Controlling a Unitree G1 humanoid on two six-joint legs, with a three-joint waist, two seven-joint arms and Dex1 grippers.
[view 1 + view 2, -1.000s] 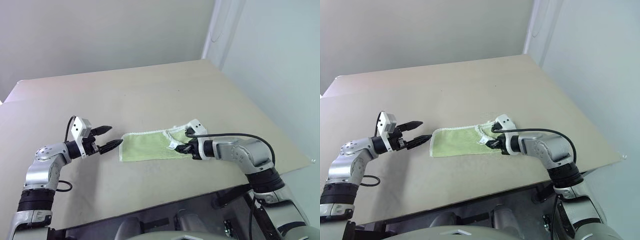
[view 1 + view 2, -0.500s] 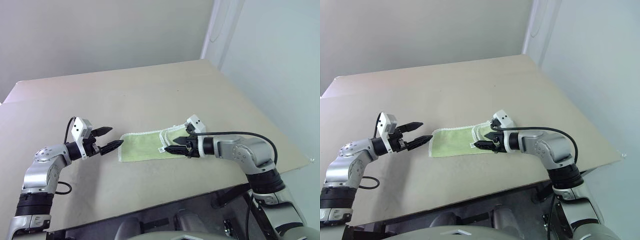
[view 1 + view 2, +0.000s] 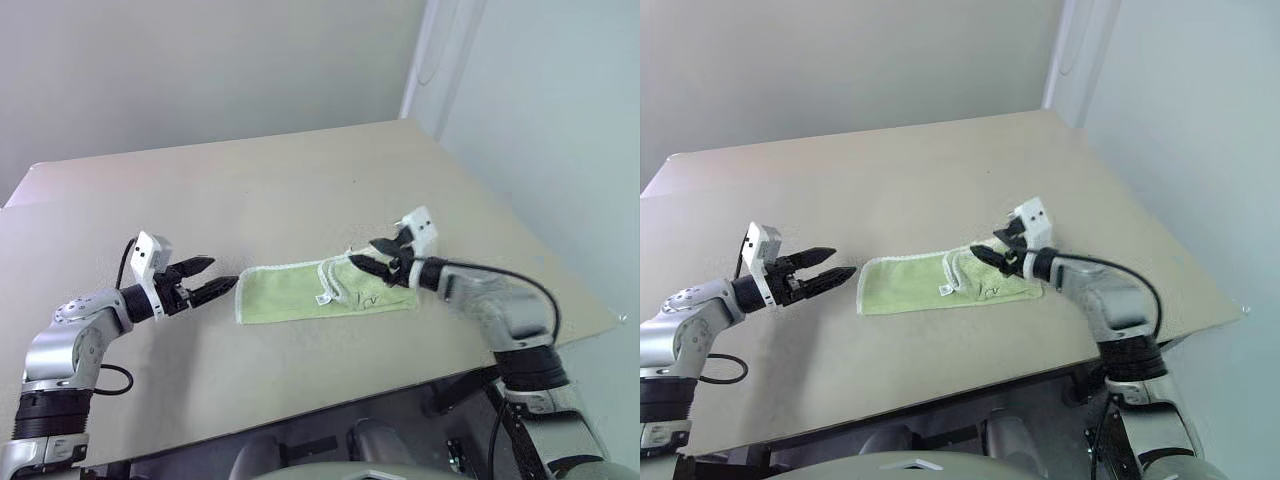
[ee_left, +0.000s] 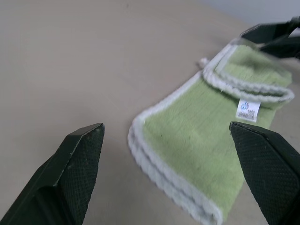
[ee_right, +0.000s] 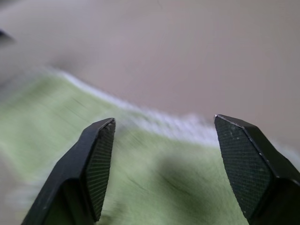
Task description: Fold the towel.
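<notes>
Light green terry towel w/ white edging (image 3: 325,291) lies part-folded on beige surface (image 3: 300,190); more folds prob left. Left end effector (image 3: 212,279) and right end effector (image 3: 372,257) both released, empty.

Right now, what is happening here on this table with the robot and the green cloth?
A humanoid robot is folding a light green towel on a beige table. The towel lies as a long folded strip, with its right end turned back over itself and a white tag showing. The right gripper is open, just above that turned-back end, holding nothing. The left gripper is open too, beside the towel's left end, not touching it.
</notes>
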